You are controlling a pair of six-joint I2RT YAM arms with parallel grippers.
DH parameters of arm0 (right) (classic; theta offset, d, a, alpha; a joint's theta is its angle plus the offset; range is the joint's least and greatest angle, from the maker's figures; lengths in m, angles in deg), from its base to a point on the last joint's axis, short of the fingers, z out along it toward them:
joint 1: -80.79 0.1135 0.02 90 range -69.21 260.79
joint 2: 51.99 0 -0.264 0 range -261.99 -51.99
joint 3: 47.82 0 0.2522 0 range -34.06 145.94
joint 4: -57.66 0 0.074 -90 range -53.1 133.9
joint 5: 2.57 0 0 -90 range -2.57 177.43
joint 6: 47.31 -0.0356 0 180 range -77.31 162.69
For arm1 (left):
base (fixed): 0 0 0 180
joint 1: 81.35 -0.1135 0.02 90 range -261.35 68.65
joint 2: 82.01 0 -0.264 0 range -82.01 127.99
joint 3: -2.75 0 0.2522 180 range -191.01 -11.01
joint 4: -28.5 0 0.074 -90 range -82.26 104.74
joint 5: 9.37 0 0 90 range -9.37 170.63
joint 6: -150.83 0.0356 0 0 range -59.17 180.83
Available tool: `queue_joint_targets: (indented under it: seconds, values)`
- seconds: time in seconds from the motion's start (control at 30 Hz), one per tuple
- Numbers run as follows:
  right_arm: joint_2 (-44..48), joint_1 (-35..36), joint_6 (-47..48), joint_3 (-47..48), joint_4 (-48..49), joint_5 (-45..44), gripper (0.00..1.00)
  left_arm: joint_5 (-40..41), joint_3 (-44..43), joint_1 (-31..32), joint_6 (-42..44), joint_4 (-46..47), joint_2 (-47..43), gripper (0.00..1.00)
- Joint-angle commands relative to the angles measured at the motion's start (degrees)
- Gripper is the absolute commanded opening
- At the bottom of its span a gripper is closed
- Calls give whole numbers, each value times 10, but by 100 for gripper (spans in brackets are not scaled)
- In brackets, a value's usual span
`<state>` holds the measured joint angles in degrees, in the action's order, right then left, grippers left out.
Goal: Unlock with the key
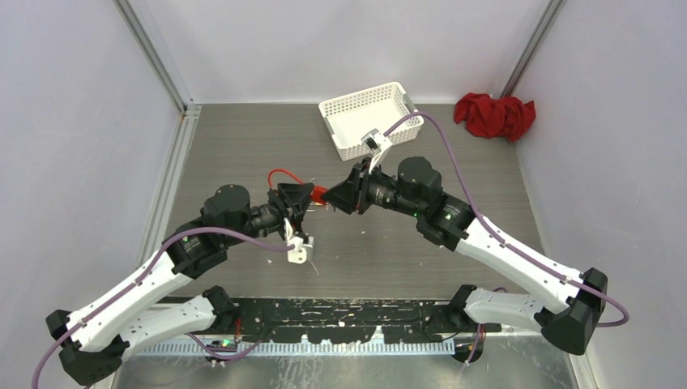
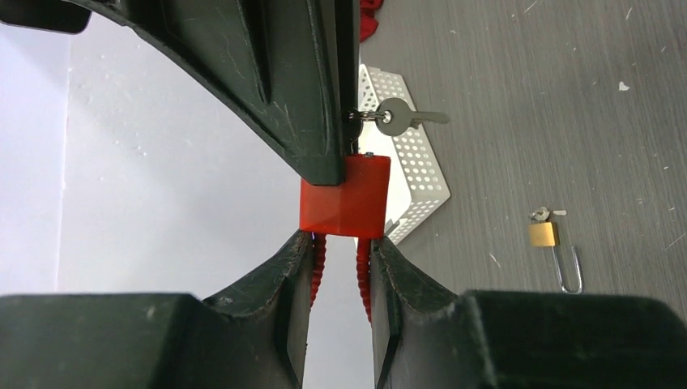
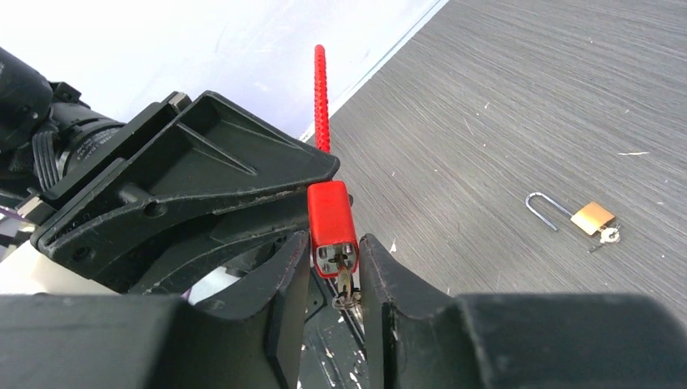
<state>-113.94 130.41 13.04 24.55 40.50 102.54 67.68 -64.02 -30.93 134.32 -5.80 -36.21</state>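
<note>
Pinching red padlock (image 3: 332,227): left end effector (image 2: 342,263) on cable, right end effector (image 3: 335,271) open around key (image 3: 346,285); white basket (image 1: 344,109) contents unclear.

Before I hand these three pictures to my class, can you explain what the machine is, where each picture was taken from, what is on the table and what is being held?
It is a pair of robot arms bolted to the near edge of a table. One picture looks down from above; the other two come from small cameras on each wrist, so each shows its own black fingers up close.

Between the arms is a red padlock with a red ribbed shackle. The left claw is closed on the shackle. The right claw is open around the key sticking out of the lock's underside; a spare key dangles from the same ring.

On the table lie a small brass padlock with its shackle open, a white perforated basket and, in the far corner, a crumpled red cloth.
</note>
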Motion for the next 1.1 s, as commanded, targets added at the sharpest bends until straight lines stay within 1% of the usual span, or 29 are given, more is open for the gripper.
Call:
queue_joint_targets:
  seconds: [0.0, 0.1, 0.17, 0.23, 0.33, 0.37, 0.4, 0.43, 0.5, 0.6, 0.63, 0.73, 0.83, 0.9, 1.07]
  values:
    - [-16, 5, -30, 4, 58, 33, 38, 16, -13, 3, -12, 81, 2, 0]
    - [-25, 5, -34, 1, 63, 39, 46, 18, -11, 2, -18, 83, 1, 0]
    - [-27, 5, -35, -2, 68, 39, 46, 22, -13, 2, -25, 85, 0, 0]
    - [-24, 5, -37, -5, 75, 37, 38, 22, -12, 2, -26, 84, -1, 0]
    - [-11, 5, -37, -14, 86, 27, 22, 13, -9, 3, -25, 76, -8, 0]
    - [-5, 4, -36, -17, 89, 25, 18, 7, -8, 2, -26, 69, -11, 2]
    - [0, 5, -34, -19, 91, 22, 15, 0, -7, 2, -29, 62, -14, 8]
    - [4, 5, -31, -19, 88, 22, 13, -9, -7, 3, -37, 53, -18, 23]
    - [8, 4, -21, -17, 80, 27, 8, -33, -9, 2, -48, 22, -25, 43]
    - [10, 5, -10, -19, 70, 39, 5, -69, -15, 2, -59, -7, -30, 74]
    - [10, 5, -7, -19, 68, 46, 4, -77, -16, 2, -62, -8, -30, 78]
    - [5, 5, -2, -18, 58, 82, 4, -85, -25, 3, -68, -8, -21, 80]
    - [2, 5, 3, -14, 50, 105, 4, -90, -40, 2, -75, -10, -9, 77]
    - [2, 5, 7, -13, 45, 115, 4, -94, -47, 2, -67, -18, -5, 71]
    - [1, 5, 7, -8, 41, 138, 4, -104, -41, 2, -21, -41, -9, 50]
